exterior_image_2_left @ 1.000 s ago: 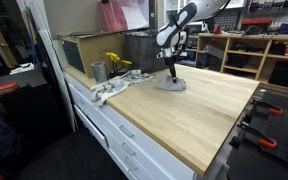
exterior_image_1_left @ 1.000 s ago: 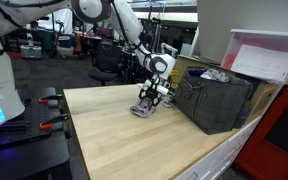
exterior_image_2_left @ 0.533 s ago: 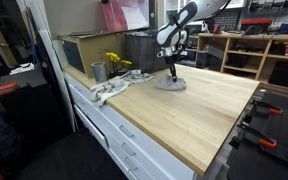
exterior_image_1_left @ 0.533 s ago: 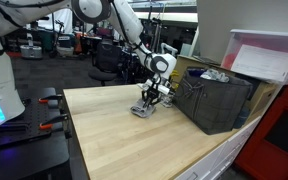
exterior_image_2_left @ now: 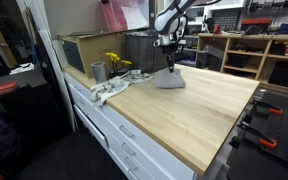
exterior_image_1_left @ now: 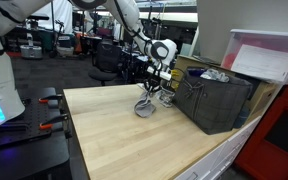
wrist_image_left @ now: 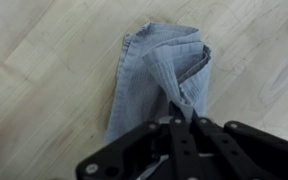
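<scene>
Gripper [wrist_image_left: 181,120], clamped shut on a fold of the grey cloth [wrist_image_left: 159,75], has risen, drawing the cloth up from the table [exterior_image_1_left: 114,135].

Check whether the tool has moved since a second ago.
Yes. The tool has risen, pinching the grey cloth upward, judged against the black crate beside it.

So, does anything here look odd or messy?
Yes, two cloths: a patterned one lies crumpled on the table, and the grey one is bunched up, pinched at one fold by the gripper, hanging crumpled with its lower end on the table.
</scene>
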You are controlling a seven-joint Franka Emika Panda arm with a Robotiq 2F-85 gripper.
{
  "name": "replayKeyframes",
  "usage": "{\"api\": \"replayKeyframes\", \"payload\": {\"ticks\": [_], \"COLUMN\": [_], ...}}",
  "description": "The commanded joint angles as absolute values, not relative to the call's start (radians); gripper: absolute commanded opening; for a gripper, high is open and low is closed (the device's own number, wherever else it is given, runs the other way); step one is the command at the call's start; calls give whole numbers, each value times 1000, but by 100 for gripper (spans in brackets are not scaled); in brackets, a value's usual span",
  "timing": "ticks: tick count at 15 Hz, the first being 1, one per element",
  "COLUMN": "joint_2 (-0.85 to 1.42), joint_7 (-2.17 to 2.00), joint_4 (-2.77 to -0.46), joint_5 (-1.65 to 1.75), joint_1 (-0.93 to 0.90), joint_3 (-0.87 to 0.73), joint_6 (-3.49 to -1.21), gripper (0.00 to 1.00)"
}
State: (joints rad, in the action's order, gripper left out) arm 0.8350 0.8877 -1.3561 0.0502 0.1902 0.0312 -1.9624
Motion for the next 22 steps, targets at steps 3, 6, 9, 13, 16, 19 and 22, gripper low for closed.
{"api": "replayKeyframes", "payload": {"ticks": [3, 6, 9, 13, 16, 19, 22], "joint_2": [590, 507, 448, 390, 377, 409, 460], "joint_7": [968, 991, 1030, 1122, 1153, 1155, 1156], "joint_4": [-1607, -1678, -1714, -1743, -1738, -1707, -1693], "joint_5": [190, 257, 320, 390, 362, 244, 110], "joint_1": [109, 60, 20, -5, 14, 64, 111], "joint_3": [55, 76, 91, 103, 101, 99, 101], "joint_6": [-1998, -1991, -1984, -2009, -2044, -2012, -1988], "gripper": [1, 1, 39, 69, 91, 100, 100]}}
